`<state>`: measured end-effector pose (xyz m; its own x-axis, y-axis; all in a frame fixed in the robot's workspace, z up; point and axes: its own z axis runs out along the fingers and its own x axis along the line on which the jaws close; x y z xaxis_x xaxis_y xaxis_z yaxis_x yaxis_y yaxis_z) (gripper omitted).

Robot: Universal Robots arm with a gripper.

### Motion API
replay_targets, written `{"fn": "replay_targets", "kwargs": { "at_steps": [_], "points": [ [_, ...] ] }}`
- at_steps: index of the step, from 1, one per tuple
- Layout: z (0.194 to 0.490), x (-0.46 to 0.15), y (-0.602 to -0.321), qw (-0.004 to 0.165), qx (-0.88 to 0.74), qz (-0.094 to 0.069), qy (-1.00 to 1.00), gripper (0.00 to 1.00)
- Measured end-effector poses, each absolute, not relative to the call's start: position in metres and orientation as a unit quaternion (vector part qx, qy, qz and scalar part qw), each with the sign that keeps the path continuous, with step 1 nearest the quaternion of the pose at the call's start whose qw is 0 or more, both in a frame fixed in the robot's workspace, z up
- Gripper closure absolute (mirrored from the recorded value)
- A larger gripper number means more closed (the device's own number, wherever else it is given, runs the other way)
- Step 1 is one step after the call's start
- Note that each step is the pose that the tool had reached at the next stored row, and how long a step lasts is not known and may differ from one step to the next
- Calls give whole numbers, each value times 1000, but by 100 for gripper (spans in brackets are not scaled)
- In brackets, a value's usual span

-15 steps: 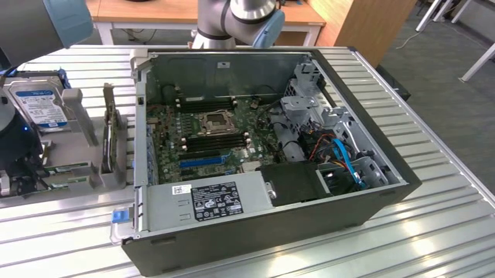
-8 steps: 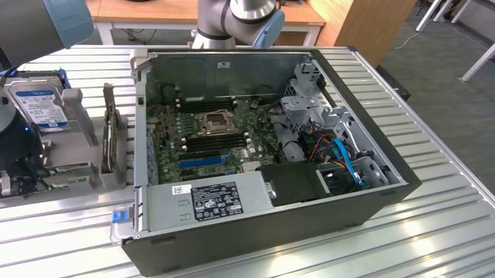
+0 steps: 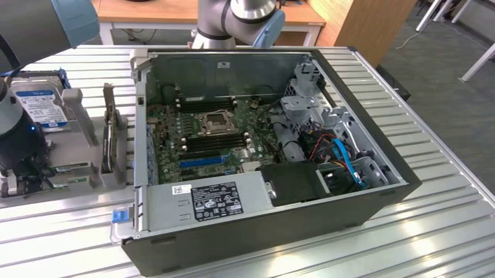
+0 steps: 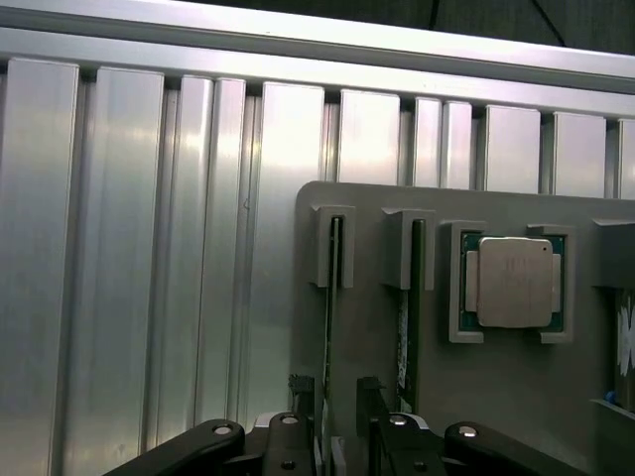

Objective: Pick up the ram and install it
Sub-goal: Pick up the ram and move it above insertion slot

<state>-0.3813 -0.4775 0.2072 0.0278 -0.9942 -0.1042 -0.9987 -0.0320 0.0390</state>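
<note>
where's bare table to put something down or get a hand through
Bare table runs along the exterior view's right of the computer case and past its near corner. A bare strip lies in front of the grey holder, beside the blue tab. Crowded: the holder, packed with a hard drive and the ram under the open gripper, and the case's inside.

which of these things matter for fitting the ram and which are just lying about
For the job:
ram, standing in a slot of the gray holder
gripper, open, straddling it
memory slots on the motherboard

Just lying about:
second stick in the next slot
processor chip
hard drive
power supply
blue cables
</note>
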Motion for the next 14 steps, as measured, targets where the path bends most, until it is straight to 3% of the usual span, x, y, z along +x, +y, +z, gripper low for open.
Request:
{"fn": "replay_targets", "kwargs": {
  "at_steps": [14],
  "points": [
    [207,-373,-478,22,-717,51,695,69]
  ]
}}
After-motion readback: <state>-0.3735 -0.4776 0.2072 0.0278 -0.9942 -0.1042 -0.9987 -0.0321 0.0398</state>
